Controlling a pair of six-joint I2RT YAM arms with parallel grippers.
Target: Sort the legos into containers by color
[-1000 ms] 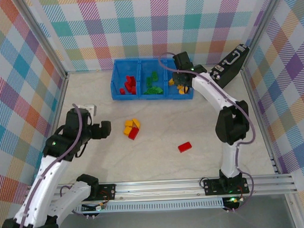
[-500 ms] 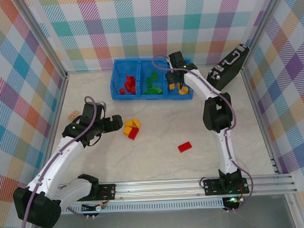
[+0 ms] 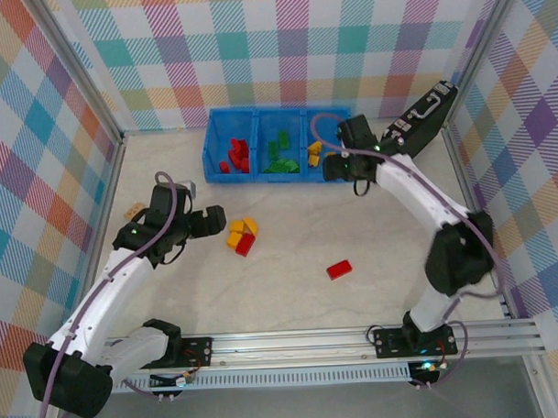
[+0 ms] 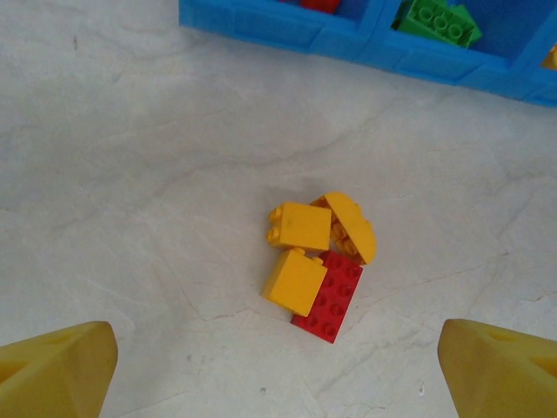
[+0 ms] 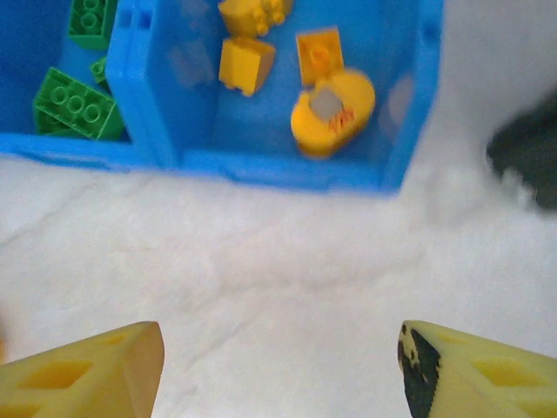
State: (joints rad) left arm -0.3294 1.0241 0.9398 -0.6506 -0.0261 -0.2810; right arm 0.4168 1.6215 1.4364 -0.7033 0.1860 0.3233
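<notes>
At the back of the bench (image 3: 291, 305), my right hand (image 3: 335, 167) has just drawn back from the right-hand compartment of the blue tray (image 3: 256, 179). Its jaws, shut a second ago, now stand apart with nothing between them. Its wrist camera looks at the yellow legos (image 5: 331, 109) lying in that compartment, so I judge a yellow piece has just been delivered. The red legos (image 3: 236, 157) sit in the left compartment and the green legos (image 3: 279, 154) in the middle one. Meanwhile my left hand (image 3: 211, 221) has swung in from the left edge and hovers, wide open and empty, just beside a small pile (image 4: 318, 261) near the middle of the bench. The pile is two yellow bricks and a rounded yellow piece pressed against one red brick, so lifting a single colour may drag a neighbour along. A lone red brick (image 3: 339, 269) lies apart, nearer me. A black briefcase (image 3: 423, 121) leans by the tray's right end, close to the right arm. A tan block (image 3: 132, 212) sits beside the left arm; it is not for sorting.
</notes>
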